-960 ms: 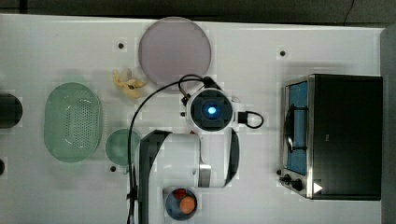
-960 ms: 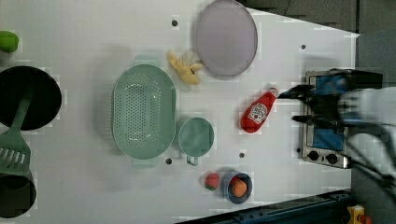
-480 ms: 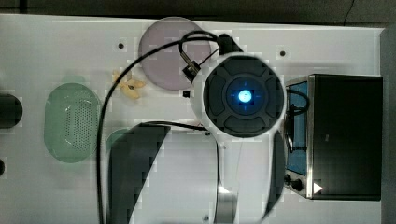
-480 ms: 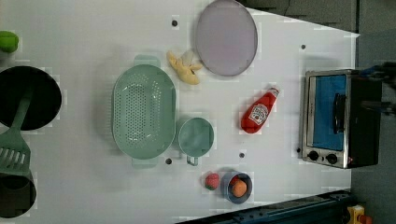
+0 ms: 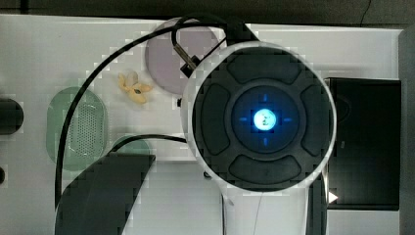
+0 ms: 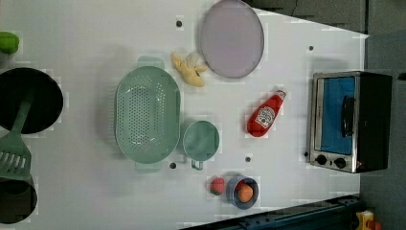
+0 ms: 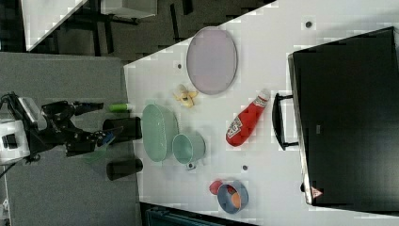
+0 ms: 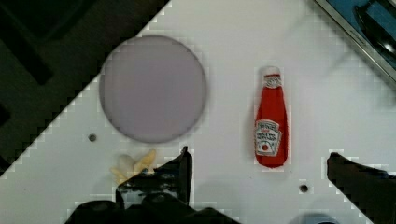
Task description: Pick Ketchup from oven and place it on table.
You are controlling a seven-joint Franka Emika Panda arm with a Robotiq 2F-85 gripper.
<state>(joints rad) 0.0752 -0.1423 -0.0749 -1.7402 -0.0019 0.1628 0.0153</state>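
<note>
Ketchup flat on table, far below spread claw fingers.

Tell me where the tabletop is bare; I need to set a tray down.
Bare table lies on the left view's upper left, above the green colander. A smaller bare strip runs between the ketchup and the oven. It is crowded around the cup, banana, plate and fruit bowl.
</note>
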